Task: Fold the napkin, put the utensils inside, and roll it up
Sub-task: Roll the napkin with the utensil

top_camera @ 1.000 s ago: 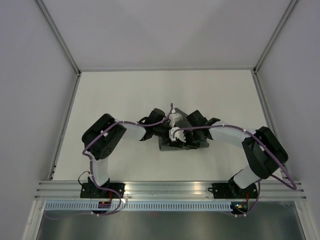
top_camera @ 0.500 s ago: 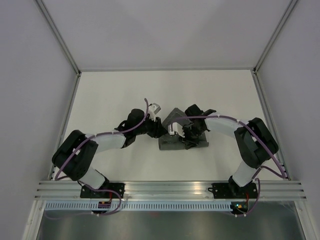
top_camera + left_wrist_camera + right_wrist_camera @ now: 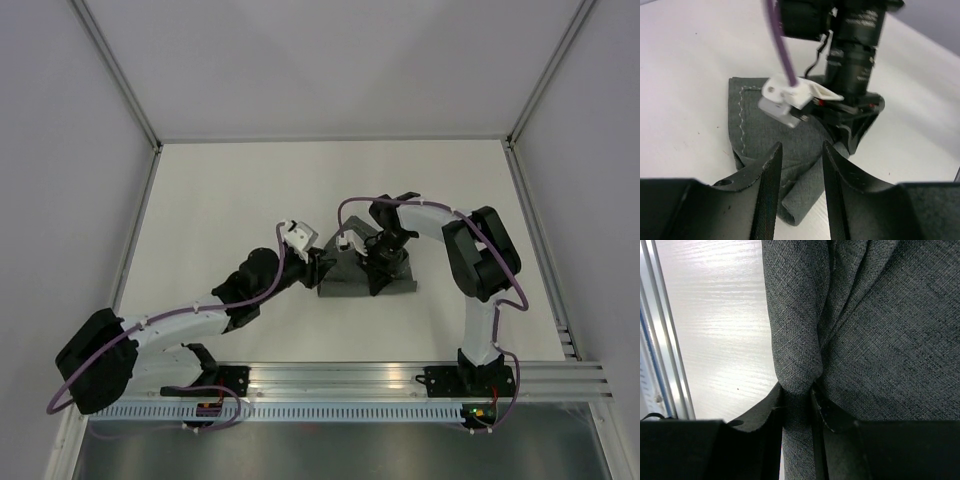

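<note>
The napkin [image 3: 398,281] lies bunched and partly rolled on the white table, dark grey with a pale stitched line showing in the left wrist view [image 3: 742,117]. My right gripper [image 3: 378,268] stands over its middle, shut on a raised fold of the napkin [image 3: 880,330]; the cloth is pinched between both fingers [image 3: 797,390]. My left gripper [image 3: 321,264] hovers at the napkin's left end, open [image 3: 801,145], with the rolled end of the cloth below the gap and not gripped. The utensils are hidden.
Metal frame rails [image 3: 340,378] run along the near edge, also seen in the right wrist view [image 3: 660,340]. Grey walls enclose the white table [image 3: 230,200] on three sides. The right arm's purple cable [image 3: 782,45] hangs close in front of my left gripper.
The left arm has stretched out low, its elbow swinging left, and its gripper has risen at the napkin's left end. The right arm has folded toward the back, still holding cloth.
</note>
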